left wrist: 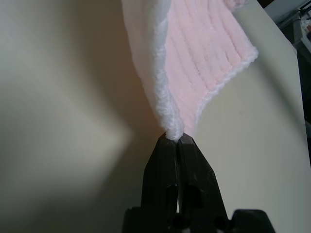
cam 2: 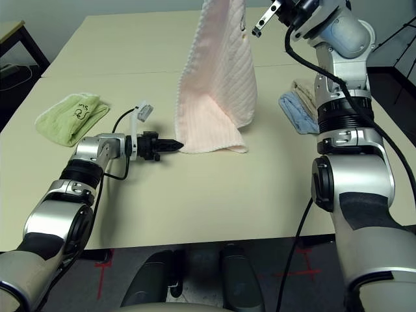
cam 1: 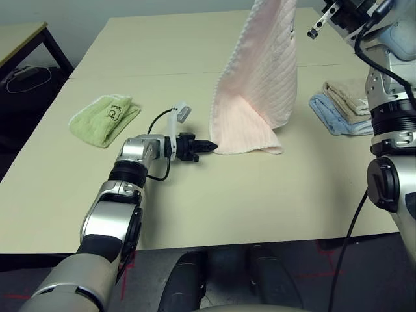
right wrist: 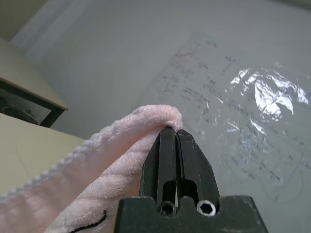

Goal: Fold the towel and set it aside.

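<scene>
The left forearm, nearest the camera, is extended forward and low over the surface [cam 1: 273, 195], with the wrist angled toward the right. The left gripper [cam 1: 209, 147] is held close to the surface, its black fingers [left wrist: 167, 160] pressed together on the lower corner of the towel [cam 1: 260, 84]. A folded light green towel [cam 1: 104, 118] with dark embroidery is laid flat on the surface to the left of that arm, close beside it. The pale pink towel is suspended upright near the middle of the surface, stretched between both grippers, with its bottom edge resting on the surface. To the right, the right arm is raised high, elbow bent, gripper directed upward and to the left. The right gripper [right wrist: 176, 131] is clamped on the towel's top edge. Folded beige and blue towels [cam 1: 341, 104] are stacked beside the right arm.
</scene>
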`<act>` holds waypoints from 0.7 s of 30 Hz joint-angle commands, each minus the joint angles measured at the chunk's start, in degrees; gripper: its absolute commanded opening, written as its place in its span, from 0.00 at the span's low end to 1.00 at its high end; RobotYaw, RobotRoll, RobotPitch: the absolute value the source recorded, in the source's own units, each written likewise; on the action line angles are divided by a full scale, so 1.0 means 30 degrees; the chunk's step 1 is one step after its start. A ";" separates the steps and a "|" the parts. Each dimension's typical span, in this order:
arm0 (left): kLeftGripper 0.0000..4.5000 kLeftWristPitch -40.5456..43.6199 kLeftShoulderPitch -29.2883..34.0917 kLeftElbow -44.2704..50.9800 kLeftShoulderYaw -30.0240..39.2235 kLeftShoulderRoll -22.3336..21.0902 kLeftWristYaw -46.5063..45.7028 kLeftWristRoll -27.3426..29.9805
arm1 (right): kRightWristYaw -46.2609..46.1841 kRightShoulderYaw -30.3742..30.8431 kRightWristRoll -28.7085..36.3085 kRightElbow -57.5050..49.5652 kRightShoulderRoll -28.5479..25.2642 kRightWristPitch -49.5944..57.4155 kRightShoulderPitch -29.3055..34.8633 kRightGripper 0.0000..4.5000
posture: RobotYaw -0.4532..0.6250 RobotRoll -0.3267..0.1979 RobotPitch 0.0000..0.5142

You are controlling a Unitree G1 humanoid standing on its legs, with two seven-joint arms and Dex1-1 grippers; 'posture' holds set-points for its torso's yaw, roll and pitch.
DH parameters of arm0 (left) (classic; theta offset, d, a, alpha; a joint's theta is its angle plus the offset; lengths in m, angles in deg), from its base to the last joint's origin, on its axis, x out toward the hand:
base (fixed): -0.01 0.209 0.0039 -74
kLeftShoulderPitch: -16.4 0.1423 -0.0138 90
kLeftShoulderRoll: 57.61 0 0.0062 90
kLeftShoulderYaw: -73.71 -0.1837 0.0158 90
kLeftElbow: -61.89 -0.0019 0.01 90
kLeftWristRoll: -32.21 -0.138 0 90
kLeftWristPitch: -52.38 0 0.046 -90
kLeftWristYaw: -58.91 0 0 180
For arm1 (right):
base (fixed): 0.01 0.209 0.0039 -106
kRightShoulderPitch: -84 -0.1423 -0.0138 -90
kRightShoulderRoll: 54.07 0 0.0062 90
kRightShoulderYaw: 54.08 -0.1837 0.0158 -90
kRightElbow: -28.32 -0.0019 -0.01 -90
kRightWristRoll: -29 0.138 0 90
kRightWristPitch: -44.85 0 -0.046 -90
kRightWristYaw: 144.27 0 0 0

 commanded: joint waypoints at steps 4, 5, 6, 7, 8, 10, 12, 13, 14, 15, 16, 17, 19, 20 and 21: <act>0.01 -0.0784 -0.0539 0.1929 0.1451 -0.2641 -0.1310 0.0264 | -0.0107 -0.1007 0.0187 0.1638 -0.1192 0.0891 0.1495 0.00 | 0.42 0.62 0.18; 0.01 -0.0599 -0.0500 0.2442 0.1622 -0.3034 -0.1412 0.0320 | 0.0139 -0.0986 0.0125 0.1865 -0.1426 0.1055 0.1981 0.00 | 0.43 0.62 0.19; 0.01 -0.0663 -0.0440 0.2833 0.1710 -0.3361 -0.1619 0.0248 | 0.0378 -0.0971 0.0106 0.2049 -0.1614 0.1261 0.2450 0.00 | 0.43 0.62 0.20; 0.01 -0.0845 -0.0363 0.3248 0.1705 -0.3627 -0.2003 0.0036 | 0.0532 -0.0971 0.0089 0.2167 -0.1764 0.1362 0.2891 0.00 | 0.43 0.62 0.20; 0.01 -0.1167 -0.0279 0.3850 0.1675 -0.3850 -0.2327 -0.0122 | 0.0697 -0.0931 0.0022 0.2269 -0.1926 0.1501 0.3343 0.00 | 0.43 0.62 0.20; 0.01 -0.0928 -0.0498 0.4934 0.2010 -0.3850 -0.3558 -0.0020 | 0.0751 -0.0967 -0.0015 0.2306 -0.2135 0.1662 0.4020 0.00 | 0.43 0.62 0.20; 0.01 -0.1091 -0.0716 0.5604 0.2003 -0.3970 -0.4453 -0.0224 | 0.0959 -0.0976 0.0063 0.2070 -0.2322 0.2184 0.4607 0.00 | 0.44 0.62 0.21; 0.01 -0.1354 -0.0951 0.5710 0.1906 -0.4105 -0.4874 -0.0491 | 0.1330 -0.0907 0.0140 0.1877 -0.2476 0.2871 0.5019 0.00 | 0.43 0.62 0.21; 0.01 -0.1506 -0.1089 0.5789 0.1832 -0.4204 -0.5150 -0.0637 | 0.1606 -0.0859 0.0200 0.1689 -0.2580 0.3391 0.5312 0.00 | 0.43 0.62 0.21; 0.01 -0.1781 -0.1207 0.5811 0.1655 -0.4376 -0.5253 -0.0862 | 0.1977 -0.0802 0.0307 0.1420 -0.2703 0.4157 0.5632 0.00 | 0.43 0.62 0.22; 0.01 -0.1884 -0.1280 0.5830 0.1613 -0.4484 -0.5338 -0.0940 | 0.2269 -0.0846 0.0515 0.1042 -0.2784 0.4826 0.5924 0.00 | 0.43 0.62 0.22; 0.01 -0.1878 -0.1501 0.5812 0.1511 -0.4683 -0.5320 -0.1040 | 0.2681 -0.0953 0.0892 0.0478 -0.2962 0.6020 0.6295 0.00 | 0.43 0.62 0.22; 0.01 -0.1980 -0.1947 0.5764 0.1208 -0.5220 -0.5225 -0.1382 | 0.3603 -0.1338 0.1937 -0.0929 -0.3426 0.8438 0.7043 0.00 | 0.42 0.62 0.24; 0.01 -0.2137 -0.2136 0.5653 0.0896 -0.5635 -0.4777 -0.1569 | 0.4149 -0.1580 0.2586 -0.1629 -0.3788 0.9953 0.7330 0.00 | 0.42 0.62 0.24; 0.01 -0.2332 -0.2307 0.5523 0.0608 -0.6059 -0.4336 -0.1765 | 0.4688 -0.1817 0.3190 -0.2229 -0.4218 1.1355 0.7558 0.00 | 0.42 0.62 0.25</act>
